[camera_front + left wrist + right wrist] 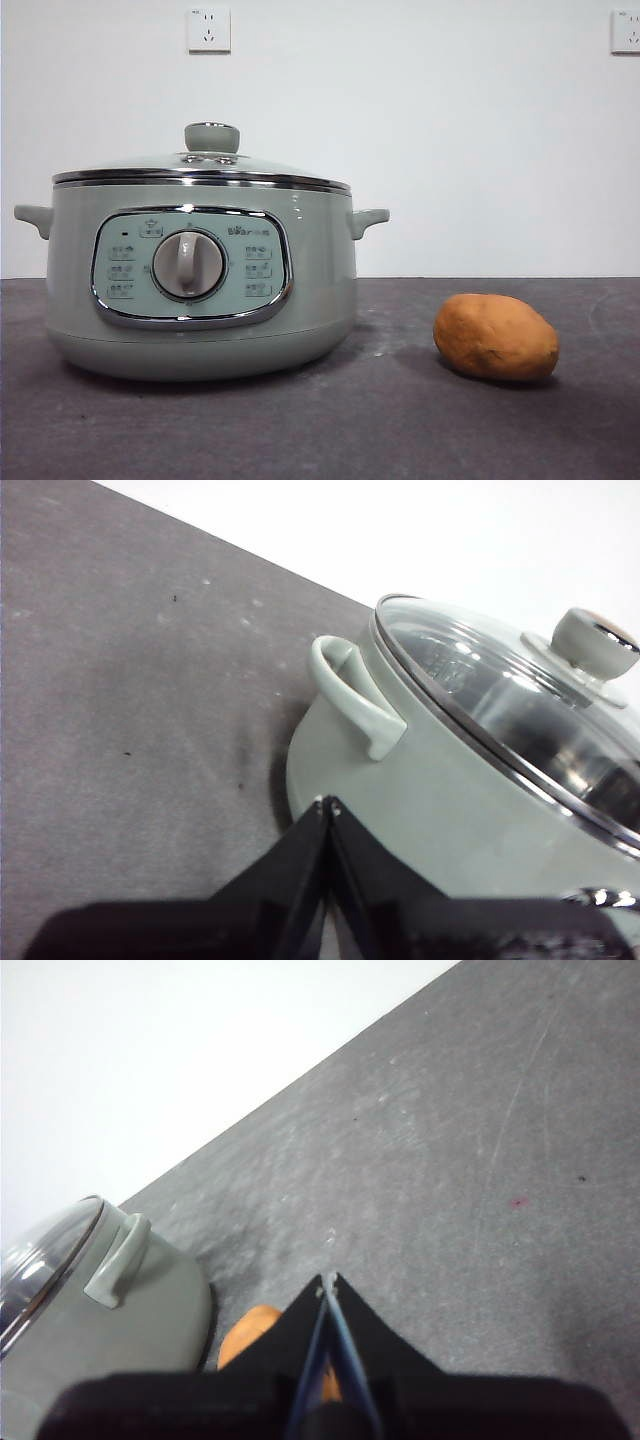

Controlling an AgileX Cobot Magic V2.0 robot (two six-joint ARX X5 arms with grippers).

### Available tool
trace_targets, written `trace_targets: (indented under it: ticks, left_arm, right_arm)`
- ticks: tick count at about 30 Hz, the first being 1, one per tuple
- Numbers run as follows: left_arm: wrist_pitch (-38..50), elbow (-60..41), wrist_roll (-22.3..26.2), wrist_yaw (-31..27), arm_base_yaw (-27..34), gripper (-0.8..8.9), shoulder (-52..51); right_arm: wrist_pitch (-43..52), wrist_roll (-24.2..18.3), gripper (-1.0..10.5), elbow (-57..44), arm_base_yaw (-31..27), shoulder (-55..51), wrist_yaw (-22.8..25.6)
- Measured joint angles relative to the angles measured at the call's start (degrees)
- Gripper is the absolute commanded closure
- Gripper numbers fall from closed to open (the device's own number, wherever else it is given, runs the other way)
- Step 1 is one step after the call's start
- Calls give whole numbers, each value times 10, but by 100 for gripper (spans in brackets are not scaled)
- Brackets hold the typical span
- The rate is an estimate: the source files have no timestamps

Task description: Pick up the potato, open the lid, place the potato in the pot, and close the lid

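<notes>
One potato (496,337) lying long axis sideways beside lidded pot (200,290), both pincers pressed closed, empty.

this looks like a staged test bench in a lab or plain room, not a lived-in kitchen. a dark grey worktop (330,420), matte and faintly scuffed, runs up to a bare white wall (450,150). two white wall sockets (209,29) sit high on that wall, one above the pot (200,290) and one far off to its side. the only kitchen things are that sage-green electric cooking pot and a potato (495,337) beside it on the worktop.
</notes>
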Motion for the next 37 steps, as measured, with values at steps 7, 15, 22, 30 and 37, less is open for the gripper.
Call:
trace_targets:
  ticks: [7,15,22,30,37]
  left_arm:
    - [-2,9,-19,30,0,820,0]
    - [-77,115,-18,29,0,820,19]
    - [-138,213,30,30,0,820,91]
    - [-211,337,121,34,0,819,228]
    - [-256,432,169,122,0,817,360]
  right_arm:
    - [-9,8,963,22,0,18,0]
    - [-33,-38,963,143,0,133,0]
    - [-121,-126,963,290,0,281,-23]
    - [-199,-203,962,438,0,440,-135]
    - [-276,-273,962,486,0,532,-180]
